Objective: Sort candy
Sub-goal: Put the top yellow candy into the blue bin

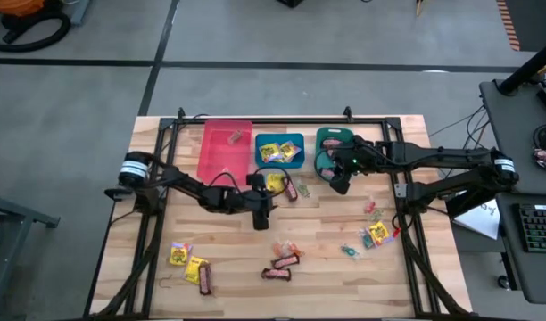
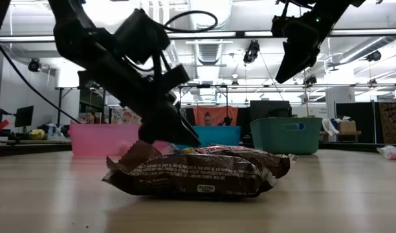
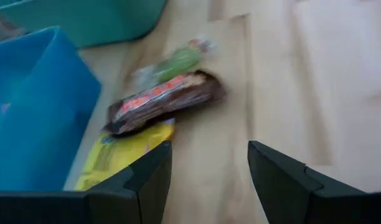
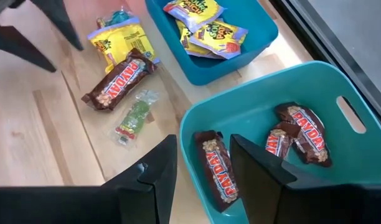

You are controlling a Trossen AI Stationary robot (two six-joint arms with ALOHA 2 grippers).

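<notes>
The candy is spread over the wooden table. A yellow packet [image 3: 125, 152], a dark brown bar [image 3: 165, 102] and a green clear-wrapped piece [image 3: 178, 59] lie flat just in front of the blue bin [image 1: 280, 150]. My left gripper [image 3: 209, 168] hangs open low over the bare wood beside them, pointing slantwise down, with nothing between its fingers. My right gripper [image 4: 203, 168] stands open high above the teal bin's [image 4: 315, 81] near corner, holding nothing. Three brown bars [image 4: 299, 134] lie in the teal bin and yellow packets [image 4: 206, 28] in the blue bin.
A pink bin [image 1: 224, 147] stands left of the blue one and holds a small piece or two. More candy lies toward the near edge: yellow packets [image 1: 186, 260], brown bars [image 1: 280, 267] and, on the right, a yellow packet [image 1: 377, 234] with small pieces. A black frame [image 1: 400, 192] borders the table.
</notes>
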